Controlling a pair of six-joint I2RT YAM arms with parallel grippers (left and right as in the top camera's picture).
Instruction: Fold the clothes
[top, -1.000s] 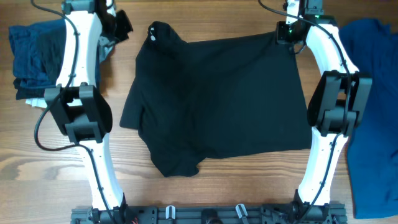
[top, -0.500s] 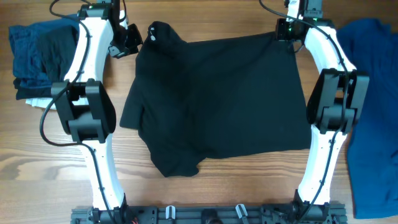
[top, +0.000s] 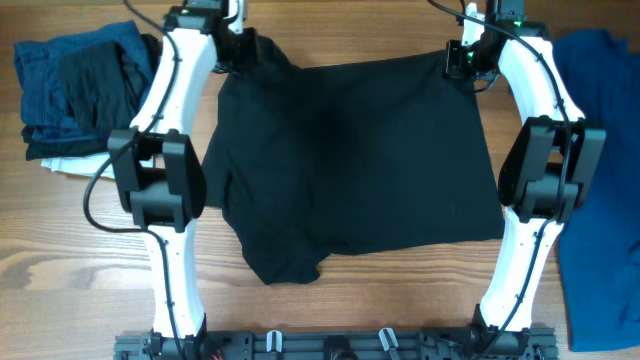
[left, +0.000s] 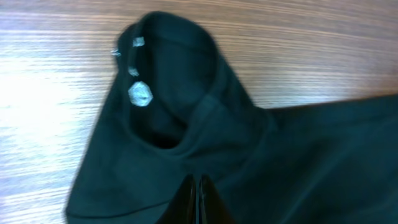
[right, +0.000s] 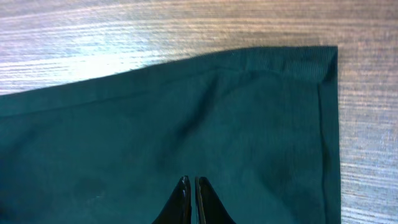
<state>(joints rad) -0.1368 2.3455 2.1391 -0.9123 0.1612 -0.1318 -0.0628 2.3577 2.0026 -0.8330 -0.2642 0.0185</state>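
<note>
A black T-shirt (top: 345, 160) lies spread on the wooden table, its top-left part bunched into a fold. In the left wrist view that fold (left: 174, 106) carries small white printed marks (left: 140, 93). My left gripper (top: 243, 50) is over this bunched corner, and its jaws (left: 198, 182) are shut above the cloth. My right gripper (top: 464, 60) is over the shirt's top-right corner. Its jaws (right: 190, 182) are also shut, over flat cloth a little inside the hem (right: 329, 93). Neither gripper shows any cloth pinched. A royal-blue shirt (top: 600, 150) lies at the right edge.
A pile of dark blue and black garments (top: 75, 90) sits at the far left on the table (top: 70, 260). Both white arms rise from the rail (top: 330, 345) at the table's front edge and flank the black shirt.
My left arm has swung right, from beside the left pile to over the black shirt's top-left corner. The right arm has barely moved. The shirt lies as before.
</note>
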